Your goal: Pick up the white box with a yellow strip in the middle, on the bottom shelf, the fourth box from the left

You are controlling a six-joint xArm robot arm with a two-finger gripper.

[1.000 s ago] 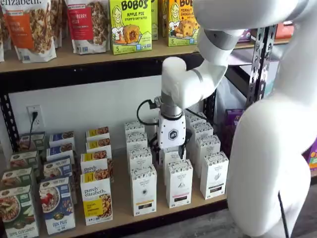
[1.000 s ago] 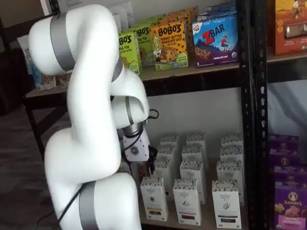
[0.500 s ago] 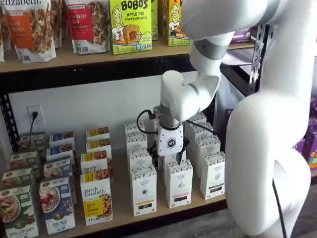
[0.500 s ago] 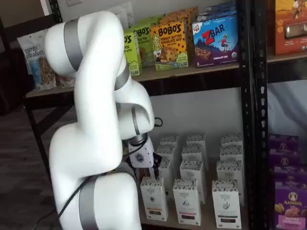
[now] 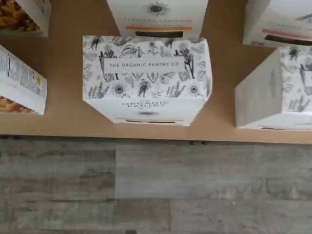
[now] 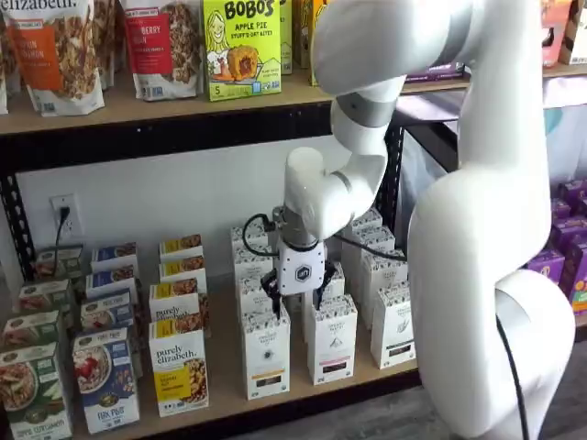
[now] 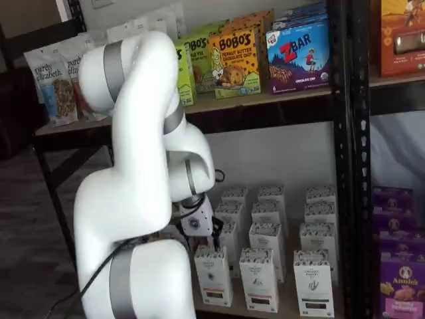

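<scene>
The white box point(image 6: 267, 356) is a tall narrow carton with a speckled top band. It stands at the front of the left column of white cartons on the bottom shelf point(image 6: 223, 371). It also shows in a shelf view point(image 7: 214, 276). My gripper point(image 6: 296, 306) hangs just above its top, with its black fingers apart and nothing between them. In a shelf view only the white body and dark fingers show point(image 7: 211, 236). In the wrist view the box's top point(image 5: 146, 73), printed "The Organic Pantry Co", lies right under the camera near the tan board's front edge point(image 5: 63, 124).
More white cartons point(image 6: 332, 339) stand to the right and behind. The "purely elizabeth" boxes point(image 6: 179, 371) and blue cereal boxes point(image 6: 105, 378) stand to the left. The upper shelf holds Bobo's boxes point(image 6: 241, 46). A black rack post point(image 7: 342, 166) stands at the right. The wrist view shows the grey plank floor point(image 5: 156, 190).
The arm has swung left and come lower. The gripper has moved from over the second column of white cartons to over the front box of the left column.
</scene>
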